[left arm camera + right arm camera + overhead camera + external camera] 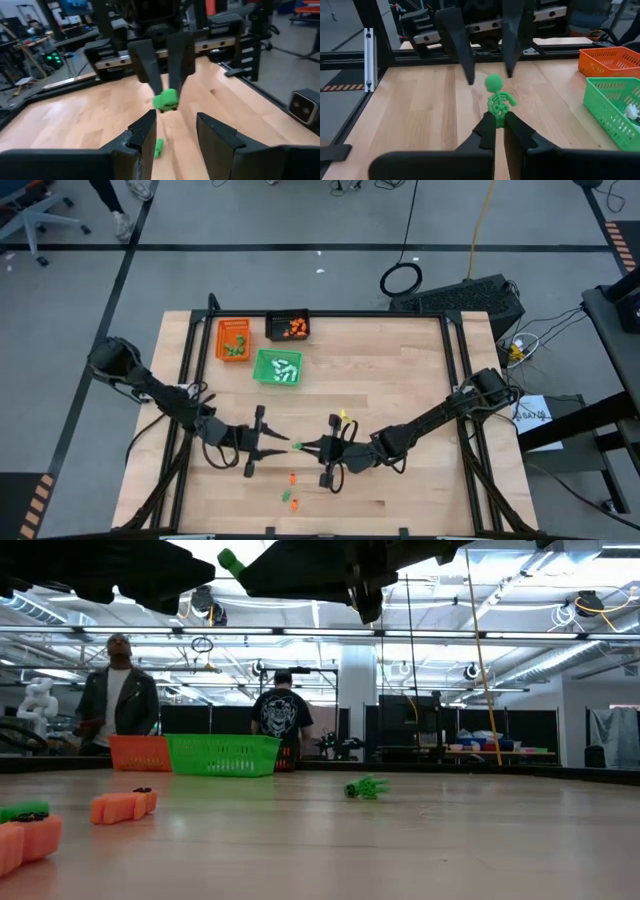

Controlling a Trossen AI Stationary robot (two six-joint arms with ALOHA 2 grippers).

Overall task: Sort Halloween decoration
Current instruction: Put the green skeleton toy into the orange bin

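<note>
Right gripper (pixel 499 121) clamped on small green plastic skeleton figure (pixel 498 98), held above wooden desk (pixel 400 380) toward its front-middle. Left gripper (pixel 172 131) faces it, jaws parted, skeleton's head just ahead of its tips, not between them. Bare desk around; small orange plastic pieces (pixel 292 479) near the front edge.

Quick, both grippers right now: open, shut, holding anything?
Left gripper: open, empty, facing the green skeleton.
Right gripper: shut on the green skeleton, held above the table.
</note>
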